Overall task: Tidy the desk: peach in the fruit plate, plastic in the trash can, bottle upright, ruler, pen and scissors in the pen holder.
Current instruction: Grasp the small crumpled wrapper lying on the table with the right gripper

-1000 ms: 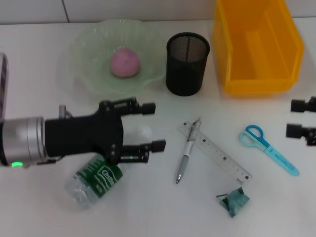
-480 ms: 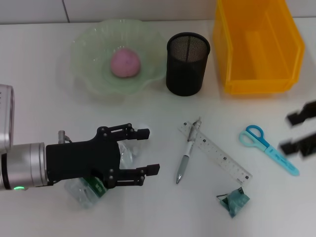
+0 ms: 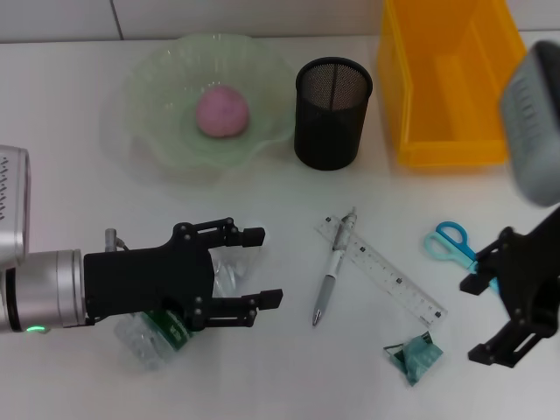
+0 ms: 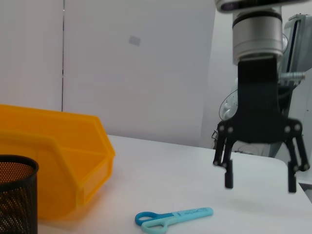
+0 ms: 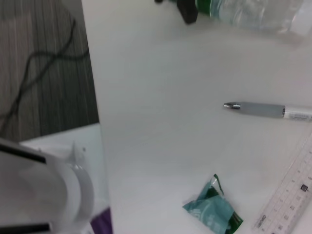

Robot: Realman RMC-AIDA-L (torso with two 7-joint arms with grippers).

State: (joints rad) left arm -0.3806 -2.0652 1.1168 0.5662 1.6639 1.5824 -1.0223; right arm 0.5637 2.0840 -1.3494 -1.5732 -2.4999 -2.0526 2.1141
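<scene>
Nearest the robot in the head view, a crumpled teal plastic wrapper lies on the white desk, just off the near end of a clear plastic ruler. The right gripper hangs above the desk beside the wrapper with its black fingers spread wide, holding nothing; the left wrist view shows it poised over the surface.

On the left side, a clear plastic bottle with a green label lies on its side. The left gripper is stretched over it, fingers parted, with the bottle's upper part showing between them; whether the fingers touch the bottle cannot be told.

A silver and white pen lies slanted across the far end of the ruler. Light-blue scissors rest flat on the desk to the right of the ruler, partly hidden behind the right gripper.

Farther back, a pink peach sits in a pale green glass fruit plate with a wavy rim. Beside the plate stands a black mesh pen holder, and right of that an open orange plastic bin.
</scene>
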